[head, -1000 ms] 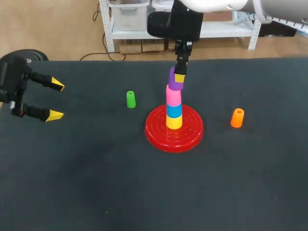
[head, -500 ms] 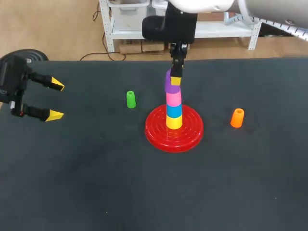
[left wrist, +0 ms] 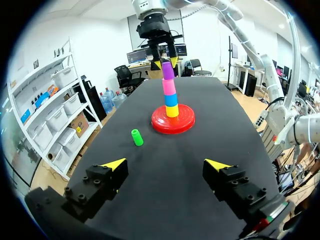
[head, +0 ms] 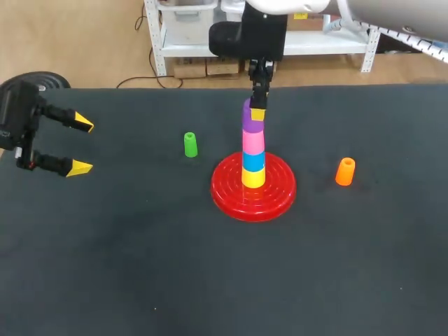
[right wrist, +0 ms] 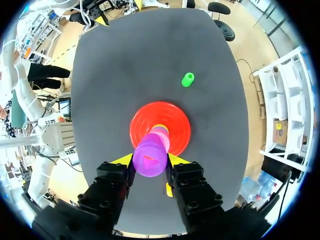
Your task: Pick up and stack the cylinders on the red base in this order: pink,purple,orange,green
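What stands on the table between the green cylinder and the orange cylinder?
The red base with its stack stands between them, seen in the head view.

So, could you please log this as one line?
right gripper shut on purple cylinder above pink cylinder; left gripper open; orange cylinder, green cylinder unstacked

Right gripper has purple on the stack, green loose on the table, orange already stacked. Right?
No: the orange cylinder isn't stacked; the head view shows it loose on the table beside the red base. Right gripper on the purple cylinder, green cylinder loose: correct.
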Controlling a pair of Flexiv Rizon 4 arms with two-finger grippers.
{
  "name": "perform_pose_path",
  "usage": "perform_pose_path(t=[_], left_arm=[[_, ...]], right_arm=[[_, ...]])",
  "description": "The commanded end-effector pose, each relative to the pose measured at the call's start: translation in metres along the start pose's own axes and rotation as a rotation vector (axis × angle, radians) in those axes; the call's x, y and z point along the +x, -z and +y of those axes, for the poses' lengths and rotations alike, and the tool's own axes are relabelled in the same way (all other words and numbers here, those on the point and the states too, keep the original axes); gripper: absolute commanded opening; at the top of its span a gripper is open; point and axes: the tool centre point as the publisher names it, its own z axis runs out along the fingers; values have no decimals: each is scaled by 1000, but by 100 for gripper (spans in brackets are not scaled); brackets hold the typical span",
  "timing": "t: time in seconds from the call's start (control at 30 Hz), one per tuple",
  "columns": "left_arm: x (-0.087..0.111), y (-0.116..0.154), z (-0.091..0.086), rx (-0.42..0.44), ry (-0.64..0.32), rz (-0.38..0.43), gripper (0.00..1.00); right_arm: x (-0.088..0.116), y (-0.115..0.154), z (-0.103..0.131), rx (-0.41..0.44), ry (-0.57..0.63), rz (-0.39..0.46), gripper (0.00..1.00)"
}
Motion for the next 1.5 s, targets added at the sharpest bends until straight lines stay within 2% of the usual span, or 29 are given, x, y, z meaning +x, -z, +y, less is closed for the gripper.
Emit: perform_pose_path(t=[0.03, 0.47, 0.8, 1.5], left_arm=[[1, 0, -1, -4, -3, -2, 100], [1, 0, -1, -4, -3, -2, 100], [1, 0, -1, -4, -3, -2, 100], [1, 0, -1, -4, -3, -2, 100]], right_arm=[[-1, 0, -1, 5, 1, -2, 0], [1, -9, -2, -17, 0, 8, 0], [2, -6, 4, -12, 0, 9, 0], [4, -6, 1, -7, -4, 30, 0]])
